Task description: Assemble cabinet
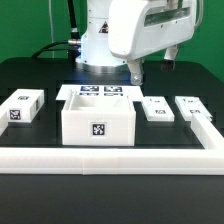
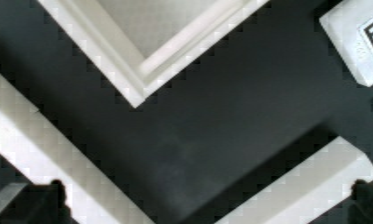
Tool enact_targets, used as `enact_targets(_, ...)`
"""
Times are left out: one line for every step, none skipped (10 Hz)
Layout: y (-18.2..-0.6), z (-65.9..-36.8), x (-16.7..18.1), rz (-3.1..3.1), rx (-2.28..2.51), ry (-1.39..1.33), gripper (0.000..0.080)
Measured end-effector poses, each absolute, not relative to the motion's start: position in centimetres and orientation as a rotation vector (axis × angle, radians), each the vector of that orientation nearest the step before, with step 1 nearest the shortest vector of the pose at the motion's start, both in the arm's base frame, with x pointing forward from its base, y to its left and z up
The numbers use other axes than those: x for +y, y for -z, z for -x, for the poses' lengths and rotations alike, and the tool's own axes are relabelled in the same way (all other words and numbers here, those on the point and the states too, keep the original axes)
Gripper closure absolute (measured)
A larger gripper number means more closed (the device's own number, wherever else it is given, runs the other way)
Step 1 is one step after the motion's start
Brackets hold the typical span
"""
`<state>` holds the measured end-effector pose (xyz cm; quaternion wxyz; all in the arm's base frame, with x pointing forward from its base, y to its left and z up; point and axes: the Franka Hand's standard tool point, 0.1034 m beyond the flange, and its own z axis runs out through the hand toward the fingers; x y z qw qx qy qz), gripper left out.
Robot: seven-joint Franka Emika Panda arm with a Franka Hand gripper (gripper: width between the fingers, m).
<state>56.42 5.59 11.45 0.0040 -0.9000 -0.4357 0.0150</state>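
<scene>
Jaws look wide, empty. Gripper point(image 1: 137, 72) hovers; cabinet body point(image 1: 97, 122) and panels point(image 1: 155, 108) all loose, nothing joined, I'd say.

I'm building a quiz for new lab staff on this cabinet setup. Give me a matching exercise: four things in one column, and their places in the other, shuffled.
Things:
1. square body
2. marker board
3. L-shaped rail
4. hand

Places:
A. raised above the table, towards the back, holding nothing
B. along the front edge, bending back at the exterior view's right
C. mid-table, open side up
D. lying flat just behind the square body

Pairs: 1-C, 2-D, 3-B, 4-A
</scene>
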Motion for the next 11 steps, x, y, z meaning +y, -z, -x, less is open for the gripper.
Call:
enact_targets(-11.45,-56.42,5.59,2.82,-1.365,-0.047,0.0001)
enact_targets(-11.45,-56.42,5.59,2.82,-1.365,-0.047,0.0001)
enact_targets(-11.44,-56.42,5.59,2.82,-1.365,-0.047,0.0001)
enact_targets(-11.43,-56.42,5.59,2.82,-1.365,-0.047,0.0001)
enact_targets(-11.43,-56.42,5.59,2.82,-1.365,-0.047,0.0001)
enact_targets(-11.42,-56.41,5.59,2.82,-1.365,-0.048,0.0001)
enact_targets(-11.41,-56.41,5.59,2.82,-1.365,-0.048,0.0001)
enact_targets(-11.41,-56.41,5.59,2.82,-1.365,-0.048,0.0001)
enact_targets(-11.4,-56.41,5.59,2.82,-1.365,-0.048,0.0001)
enact_targets(-11.39,-56.4,5.59,2.82,-1.365,-0.048,0.0001)
enact_targets(-11.38,-56.4,5.59,2.82,-1.365,-0.049,0.0001)
